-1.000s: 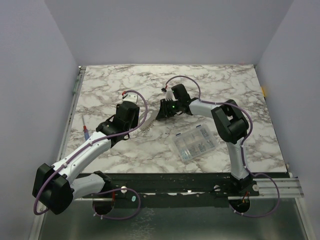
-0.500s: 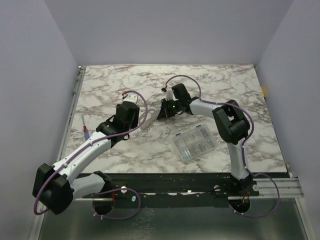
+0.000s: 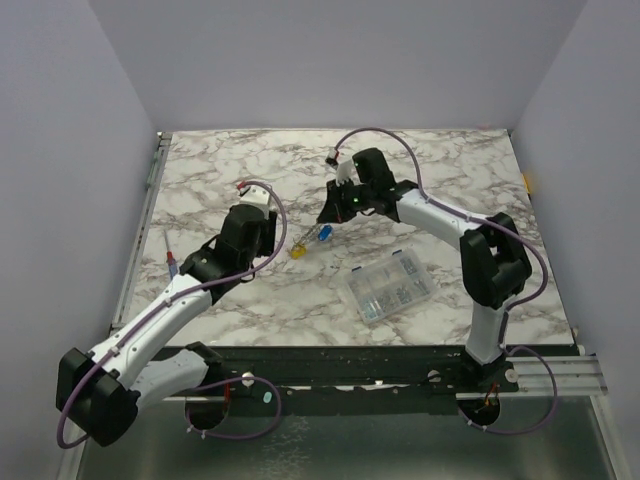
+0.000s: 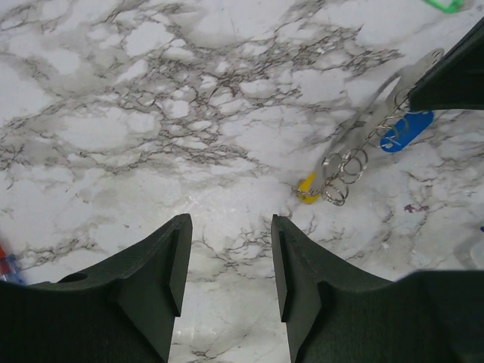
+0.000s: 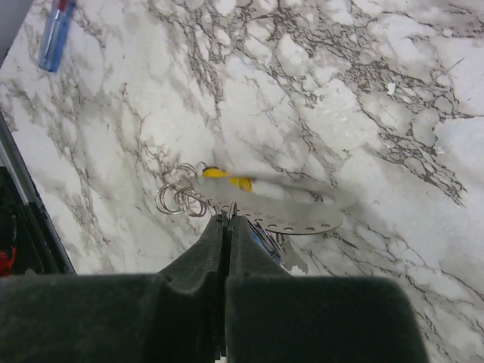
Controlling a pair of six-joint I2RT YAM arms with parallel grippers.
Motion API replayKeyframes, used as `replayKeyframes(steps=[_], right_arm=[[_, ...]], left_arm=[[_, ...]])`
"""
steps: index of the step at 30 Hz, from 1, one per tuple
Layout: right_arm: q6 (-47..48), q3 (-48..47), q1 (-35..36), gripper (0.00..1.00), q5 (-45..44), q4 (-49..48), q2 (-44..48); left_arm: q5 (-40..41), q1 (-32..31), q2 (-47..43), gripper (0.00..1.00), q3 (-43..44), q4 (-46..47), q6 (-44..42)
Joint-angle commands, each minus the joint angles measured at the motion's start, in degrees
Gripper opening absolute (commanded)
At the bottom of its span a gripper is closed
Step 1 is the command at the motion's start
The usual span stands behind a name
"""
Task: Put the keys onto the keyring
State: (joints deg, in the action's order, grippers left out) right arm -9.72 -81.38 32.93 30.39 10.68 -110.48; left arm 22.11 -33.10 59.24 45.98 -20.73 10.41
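My right gripper [image 3: 327, 217] [image 5: 227, 220] is shut on the keyring [image 5: 302, 215], a silvery-grey oval piece with small wire rings [image 5: 177, 200] hanging from it, held just above the marble. A yellow key [image 3: 298, 250] [image 5: 227, 178] [image 4: 306, 189] and a blue key [image 3: 325, 231] [image 4: 407, 132] hang with it; the rings also show in the left wrist view [image 4: 344, 166]. A green piece [image 4: 446, 4], cut off at the top edge, may be the green key. My left gripper [image 3: 272, 243] [image 4: 229, 227] is open and empty, just left of the hanging keys.
A clear compartment box [image 3: 388, 283] of small parts lies right of centre near the front. A slim red-and-blue stick [image 3: 172, 262] [image 5: 57, 34] lies by the left edge of the marble table [image 3: 450, 170]. Grey walls stand on three sides.
My right gripper has lifted and drawn back with the keyring, so the blue and yellow keys now show. My left gripper has barely moved.
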Motion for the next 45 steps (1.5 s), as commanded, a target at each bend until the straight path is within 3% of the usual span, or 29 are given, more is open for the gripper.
replayKeyframes(steps=[1, 14, 22, 29, 45], right_arm=[[6.10, -0.75, 1.53, 0.01, 1.59, 4.47, 4.72], [14.37, 7.98, 2.49, 0.01, 12.30, -1.28, 19.57], [16.43, 11.49, 2.48, 0.01, 25.04, -3.61, 26.17], [16.53, 11.86, 2.49, 0.01, 34.54, -3.95, 29.68], [14.81, 11.45, 3.02, 0.01, 41.11, -4.27, 29.86]], left_arm=[[-7.98, 0.14, -5.23, 0.52, -1.84, 5.12, -2.47], [-35.86, 0.15, -18.41, 0.50, -4.62, 14.59, -13.94], [-50.96, 0.22, -17.91, 0.41, -3.66, 14.51, -15.78], [-56.18, 0.14, -17.20, 0.32, -3.49, 14.96, -15.41], [-64.75, 0.15, -15.99, 0.25, -4.00, 24.84, -6.94]])
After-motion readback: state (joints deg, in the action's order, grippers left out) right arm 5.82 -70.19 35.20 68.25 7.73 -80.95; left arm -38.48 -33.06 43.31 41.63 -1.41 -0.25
